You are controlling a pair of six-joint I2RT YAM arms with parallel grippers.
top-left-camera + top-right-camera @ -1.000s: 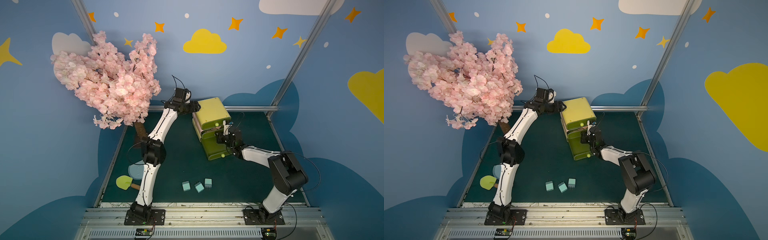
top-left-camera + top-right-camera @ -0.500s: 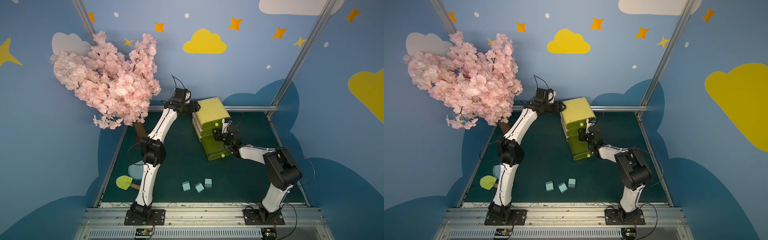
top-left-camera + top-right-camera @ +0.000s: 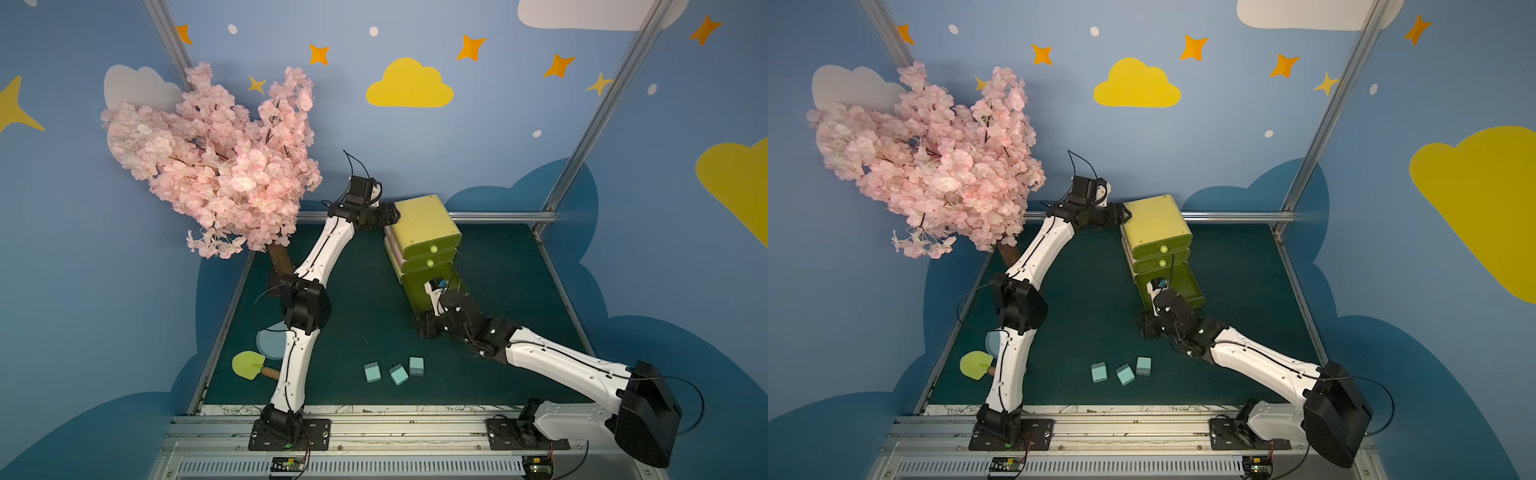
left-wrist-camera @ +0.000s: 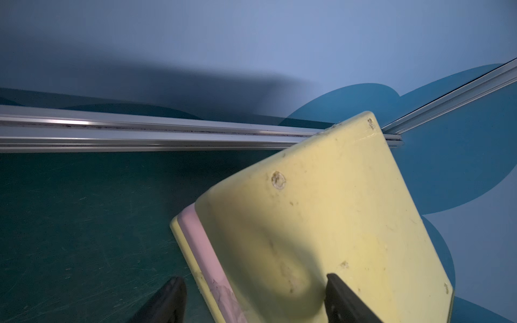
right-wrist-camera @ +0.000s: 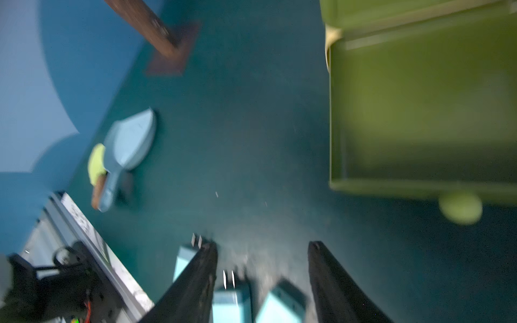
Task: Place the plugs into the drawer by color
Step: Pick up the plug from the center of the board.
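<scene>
Left pincer apart astride drawer edge; right pincer apart, empty, over open mat.

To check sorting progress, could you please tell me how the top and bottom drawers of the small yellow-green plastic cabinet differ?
The top drawer is shut flush with the cabinet; the bottom drawer is pulled out. The top drawer's inside is hidden; the bottom drawer's lies open from above. The top drawer's knob shows in both top views; the bottom drawer's knob only in the right wrist view. Both have yellow-green fronts and round pale-green knobs.
</scene>
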